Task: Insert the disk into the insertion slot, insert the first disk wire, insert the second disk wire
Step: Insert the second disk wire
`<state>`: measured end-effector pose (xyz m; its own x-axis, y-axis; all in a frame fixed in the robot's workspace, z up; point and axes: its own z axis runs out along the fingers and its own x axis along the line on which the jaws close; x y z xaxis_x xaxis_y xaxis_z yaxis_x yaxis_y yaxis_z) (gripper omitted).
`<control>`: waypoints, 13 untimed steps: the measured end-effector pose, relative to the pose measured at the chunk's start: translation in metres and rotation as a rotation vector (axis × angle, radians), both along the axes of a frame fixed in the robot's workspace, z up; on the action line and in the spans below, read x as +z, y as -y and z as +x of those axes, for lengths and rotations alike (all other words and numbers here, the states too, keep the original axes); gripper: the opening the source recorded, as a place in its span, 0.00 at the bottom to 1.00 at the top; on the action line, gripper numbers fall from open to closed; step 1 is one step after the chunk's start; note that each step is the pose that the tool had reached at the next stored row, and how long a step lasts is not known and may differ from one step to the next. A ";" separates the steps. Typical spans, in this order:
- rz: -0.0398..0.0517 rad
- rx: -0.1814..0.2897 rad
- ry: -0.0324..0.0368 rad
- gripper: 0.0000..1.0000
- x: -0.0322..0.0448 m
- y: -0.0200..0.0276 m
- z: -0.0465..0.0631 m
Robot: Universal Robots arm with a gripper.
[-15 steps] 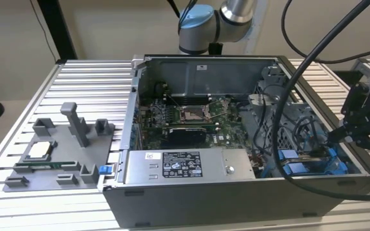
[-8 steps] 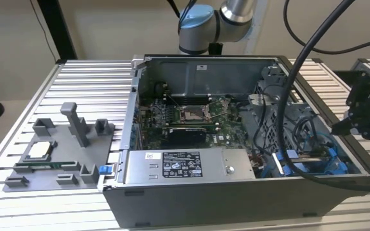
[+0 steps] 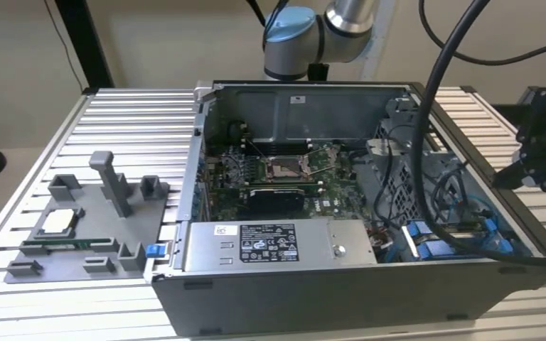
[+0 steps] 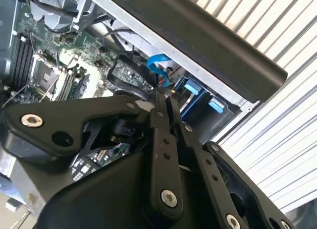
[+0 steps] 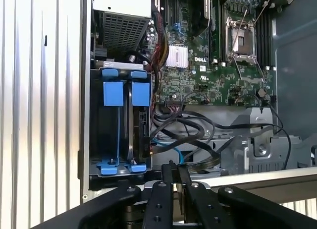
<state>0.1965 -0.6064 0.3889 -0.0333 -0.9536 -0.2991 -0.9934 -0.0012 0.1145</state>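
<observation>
My end effector (image 5: 174,170) is clenched, nothing visible in it, just outside the computer case (image 3: 330,298). Looped black cables (image 5: 193,130) lie between it and the insertion slot (image 5: 99,135), where the disk (image 5: 141,97) sits edge-on in its blue carrier, beside the motherboard (image 5: 213,75).

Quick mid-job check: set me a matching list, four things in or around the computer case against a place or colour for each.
Things:
1. power supply box
2. drive bay
3. processor socket
4. grey holder block

Place or colour:
A. has bright blue rails
B. on the slatted table outside the case, at the exterior view's left
C. grey, with a black-and-white label
D. on the green board in the middle of the case

Pairs: 1-C, 2-A, 3-D, 4-B
</observation>
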 end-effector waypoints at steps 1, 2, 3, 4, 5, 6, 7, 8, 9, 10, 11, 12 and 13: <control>0.0003 0.000 0.0000 0.00 0.0023 0.0000 -0.001; 0.0006 -0.001 0.0000 0.00 0.0045 0.0000 -0.001; 0.0009 -0.001 0.0000 0.00 0.0065 0.0000 -0.002; 0.0010 -0.001 0.0000 0.00 0.0083 0.0000 -0.002; 0.0010 -0.001 0.0000 0.00 0.0103 0.0000 -0.003; 0.0010 -0.001 0.0000 0.00 0.0125 0.0000 -0.004; 0.0011 -0.001 0.0000 0.00 0.0144 0.0000 -0.005; 0.0010 -0.001 0.0000 0.00 0.0165 0.0000 -0.005; 0.0011 -0.002 0.0000 0.00 0.0182 0.0000 -0.006; 0.0012 -0.002 0.0000 0.00 0.0201 0.0000 -0.007; 0.0013 -0.002 0.0000 0.00 0.0219 0.0000 -0.008; 0.0013 -0.002 0.0000 0.00 0.0236 0.0000 -0.009; 0.0014 -0.002 0.0000 0.00 0.0250 0.0000 -0.010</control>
